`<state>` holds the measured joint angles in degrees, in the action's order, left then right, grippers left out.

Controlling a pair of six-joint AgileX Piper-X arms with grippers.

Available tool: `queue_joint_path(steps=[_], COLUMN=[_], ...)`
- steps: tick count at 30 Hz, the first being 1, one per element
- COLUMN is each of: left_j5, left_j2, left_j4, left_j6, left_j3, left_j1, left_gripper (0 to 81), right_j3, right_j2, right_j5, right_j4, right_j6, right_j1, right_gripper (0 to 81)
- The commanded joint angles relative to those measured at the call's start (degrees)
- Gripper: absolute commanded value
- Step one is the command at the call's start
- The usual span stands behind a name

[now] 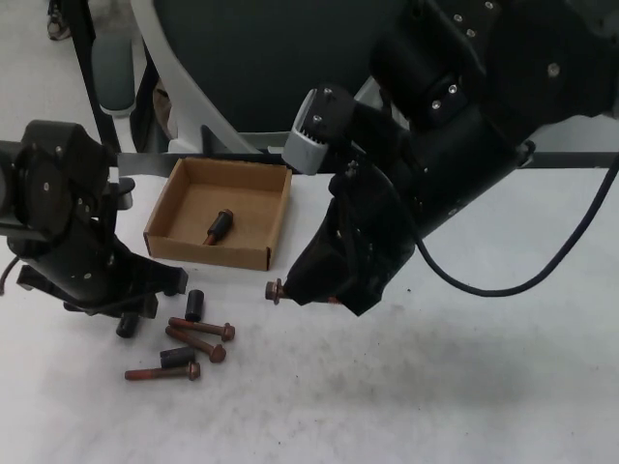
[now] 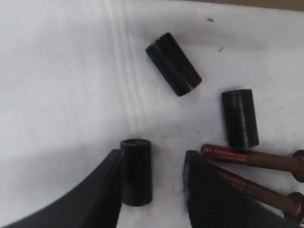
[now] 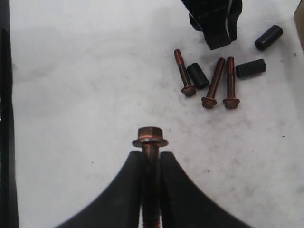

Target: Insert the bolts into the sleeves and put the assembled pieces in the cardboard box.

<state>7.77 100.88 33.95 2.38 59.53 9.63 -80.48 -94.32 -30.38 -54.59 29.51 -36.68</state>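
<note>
So, your left gripper [image 2: 153, 159] is straddling a sleeve [image 2: 136, 172] while your right gripper [image 3: 151, 156] holds a bolt [image 3: 150, 137].
On the left, your fingers are spread either side of that sleeve on the bench [image 1: 435, 406]. Three spare sleeves [image 2: 173, 64] and three loose bolts [image 1: 201, 329] sit just right. The cardboard box [image 1: 208, 249] farther back holds one assembled piece [image 1: 219, 225]. Right of it, your other fingers pinch the bolt's shank.

The white worktop [image 1: 455, 387] is faintly smudged with grey. Beyond its far edge stand a dark panel [image 1: 271, 58] and pale floor [image 1: 24, 87].
</note>
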Motion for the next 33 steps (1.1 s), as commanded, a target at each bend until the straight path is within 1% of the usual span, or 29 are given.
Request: queue_joint_path(steps=[1,9,22,23,25,27,29,30,33], left_j5=[-0.88,-1.01,-1.72,-1.72,-1.91,-1.91,-0.65,0.49,3.81], left_j2=[0.47,0.60,4.83,4.83,4.83,4.83,4.83,4.83,4.60], left_j4=[-0.27,-0.55,-1.89,-2.02,-2.01,-2.01,-2.01,-2.01,-2.01], left_j6=[-0.38,-1.14,0.39,0.39,0.19,0.21,0.21,0.04,0.18], left_j3=[0.37,0.37,0.37,0.37,0.37,0.37,0.37,0.37,0.37], left_j1=[-0.43,-0.40,-0.40,-0.40,-0.40,-0.40,-0.40,-0.40,-0.40], left_gripper=[38.4,38.4,38.0,36.3,27.7,14.4,1.4,0.4,0.8], right_j3=[-0.03,1.77,6.38,6.35,6.35,6.35,6.35,6.35,6.35], right_j2=[-0.44,-0.70,-0.70,-0.95,-1.25,-1.67,-1.96,-2.13,-2.12], right_j5=[-0.32,-0.32,-0.32,0.31,1.68,2.74,2.75,3.19,5.19], right_j4=[0.47,1.63,6.40,6.40,6.66,6.65,6.41,6.42,6.42], right_j6=[-0.36,-2.65,-2.63,-2.77,-4.56,-5.63,-5.76,-6.14,-6.45], right_j1=[0.26,0.26,0.26,0.26,0.26,0.26,0.26,0.26,0.26], right_gripper=[0.2,0.2,0.2,0.2,0.1,1.6,6.2,9.8,22.5])
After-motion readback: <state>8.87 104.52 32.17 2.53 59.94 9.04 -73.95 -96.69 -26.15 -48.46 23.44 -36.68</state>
